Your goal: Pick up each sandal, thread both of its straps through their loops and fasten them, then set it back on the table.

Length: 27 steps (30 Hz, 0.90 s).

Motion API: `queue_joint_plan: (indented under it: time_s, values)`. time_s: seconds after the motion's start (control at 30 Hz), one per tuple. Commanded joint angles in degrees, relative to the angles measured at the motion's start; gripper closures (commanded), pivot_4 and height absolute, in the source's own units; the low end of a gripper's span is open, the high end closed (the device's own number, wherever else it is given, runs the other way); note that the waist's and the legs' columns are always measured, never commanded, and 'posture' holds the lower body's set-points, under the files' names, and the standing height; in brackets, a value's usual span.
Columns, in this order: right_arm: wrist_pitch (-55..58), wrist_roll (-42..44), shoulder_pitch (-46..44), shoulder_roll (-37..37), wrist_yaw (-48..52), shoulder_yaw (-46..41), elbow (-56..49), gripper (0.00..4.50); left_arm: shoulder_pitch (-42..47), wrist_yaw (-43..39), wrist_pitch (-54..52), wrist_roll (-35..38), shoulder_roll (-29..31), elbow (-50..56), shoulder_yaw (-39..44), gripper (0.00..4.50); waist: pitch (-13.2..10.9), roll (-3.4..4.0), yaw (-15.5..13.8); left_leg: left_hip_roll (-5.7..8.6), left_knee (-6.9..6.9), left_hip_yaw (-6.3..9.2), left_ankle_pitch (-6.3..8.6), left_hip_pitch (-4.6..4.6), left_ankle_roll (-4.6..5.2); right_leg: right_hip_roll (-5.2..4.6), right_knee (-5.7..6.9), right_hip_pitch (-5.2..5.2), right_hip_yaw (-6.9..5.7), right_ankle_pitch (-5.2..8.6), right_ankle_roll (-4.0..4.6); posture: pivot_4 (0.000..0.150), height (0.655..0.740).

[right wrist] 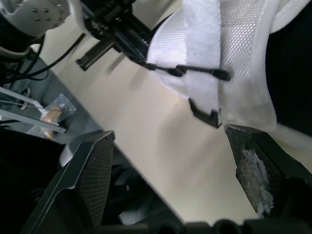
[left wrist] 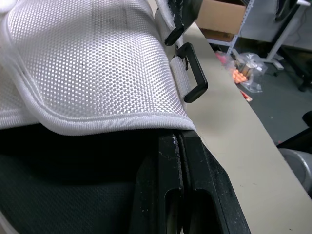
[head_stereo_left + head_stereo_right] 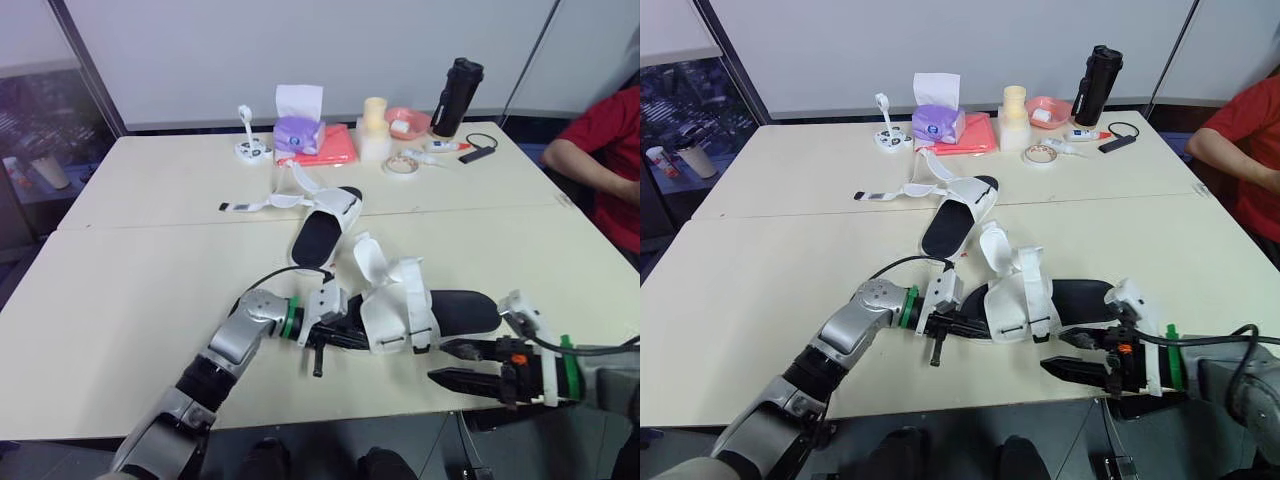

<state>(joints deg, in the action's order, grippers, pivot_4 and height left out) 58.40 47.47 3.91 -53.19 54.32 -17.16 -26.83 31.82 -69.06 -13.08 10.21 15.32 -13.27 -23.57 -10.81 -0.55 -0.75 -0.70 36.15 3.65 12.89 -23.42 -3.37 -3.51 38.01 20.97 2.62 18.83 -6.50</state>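
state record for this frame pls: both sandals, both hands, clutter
near: near white mesh sandal with black sole, flat on beige table between the hands, one strap flap sticking up loose
far: far white mesh sandal, mid-table, straps splayed out unfastened
left hand: fingers shut, tucked under the near sandal's mesh edge; grip unclear
right hand: open, beside the sandal's other end, holding nothing
clutter: purple tissue box, black bottle at far edge
person: red-sleeved arm at table's right

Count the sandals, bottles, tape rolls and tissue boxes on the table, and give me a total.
Sandals: 2, near sandal and far sandal
Black bottle: 1
Tape roll: 1
Tissue box: 1
Total: 5
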Motion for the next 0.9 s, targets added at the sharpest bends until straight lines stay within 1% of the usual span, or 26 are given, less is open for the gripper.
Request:
queue_joint_plan:
  time_s: [0.03, 0.23, 0.4, 0.43, 0.47, 0.5, 0.63, 0.67, 0.77, 0.9]
  values:
    - [-2.0, -0.5, -1.4, -0.4, 1.2, 1.3, 1.5, 0.61, -0.1, 1.6, 0.1, -2.1, 0.2, -1.2, -0.6, 4.50, 0.0, 0.00, 0.0, 0.00, 0.00, 0.01, 0.00, 0.00, 0.00, 0.00, 0.00, -0.01, -0.01, 0.00, 0.00, 0.150, 0.7400]
    - [-4.5, -2.6, -4.9, 0.7, 1.8, 5.3, 6.6, 0.61, -0.9, 2.7, -0.4, -1.8, 0.7, -0.1, 0.0, 4.50, 0.0, 0.00, 0.1, 0.00, 0.00, 0.01, 0.00, 0.03, 0.00, 0.01, 0.01, -0.02, 0.00, 0.00, 0.00, 0.150, 0.7400]
    - [-1.3, 2.0, -8.0, 4.3, 1.6, 4.6, 9.3, 0.61, -1.7, 3.4, -1.0, -1.5, 1.0, 0.8, 0.2, 4.50, 0.0, -0.01, 0.4, -0.02, 0.00, 0.02, 0.00, 0.07, 0.00, 0.03, 0.03, -0.04, 0.00, 0.00, 0.00, 0.150, 0.7400]
    - [-0.5, 2.8, -8.4, 4.9, 1.5, 4.4, 9.4, 1.13, -1.8, 3.5, -1.0, -1.5, 1.1, 0.9, 0.2, 4.50, 0.0, -0.01, 0.5, -0.02, 0.00, 0.01, 0.00, 0.08, 0.00, 0.03, 0.04, -0.05, 0.00, 0.00, 0.00, 0.150, 0.7400]
    - [0.4, 4.1, -8.8, 5.9, 1.0, 3.9, 9.6, 1.49, -1.8, 3.6, -1.1, -1.5, 1.1, 1.0, 0.2, 4.50, 0.0, 0.00, 0.5, -0.03, -0.01, 0.02, 0.00, 0.09, 0.00, 0.04, 0.04, -0.05, 0.00, -0.01, 0.00, 0.150, 0.7400]
    - [1.1, 4.9, -9.0, 6.5, 0.6, 3.5, 9.7, 1.99, -1.8, 3.7, -1.1, -1.5, 1.1, 1.0, 0.2, 4.50, 0.0, 0.01, 0.5, -0.03, -0.01, 0.02, 0.00, 0.09, 0.00, 0.04, 0.04, -0.05, 0.00, -0.01, 0.00, 0.150, 0.7400]
    - [2.7, 6.2, -8.2, 6.7, 0.1, 3.5, 8.9, 4.13, -2.0, 4.0, -1.3, -1.4, 1.4, 1.2, 0.2, 4.50, 0.0, 0.00, 0.1, -0.03, -0.01, 0.02, 0.00, 0.05, 0.00, 0.03, 0.02, -0.03, 0.00, 0.00, 0.00, 0.150, 0.7400]
    - [2.8, 6.1, -7.8, 6.5, 0.2, 3.7, 8.6, 4.45, -2.0, 4.1, -1.3, -1.3, 1.4, 1.3, 0.2, 4.50, 0.0, 0.00, 0.1, -0.02, -0.01, 0.02, 0.00, 0.04, 0.00, 0.02, 0.01, -0.03, 0.00, 0.00, 0.00, 0.150, 0.7400]
    - [2.7, 5.3, -6.0, 4.9, 1.0, 4.4, 7.6, 4.45, -2.0, 4.2, -1.4, -1.3, 1.6, 1.3, 0.3, 4.50, 0.0, 0.01, 0.2, -0.03, -0.03, 0.02, 0.00, 0.05, 0.00, 0.03, 0.01, -0.01, 0.00, 0.00, 0.00, 0.150, 0.7400]
    - [-0.1, 1.7, -1.4, -0.3, 4.9, 6.9, 6.0, 4.45, -1.9, 4.2, -1.3, -1.4, 1.7, 1.2, 0.3, 4.50, 0.0, -0.01, 0.2, -0.02, -0.04, 0.01, 0.00, 0.04, 0.00, 0.03, 0.01, 0.00, 0.00, 0.00, 0.00, 0.150, 0.7400]
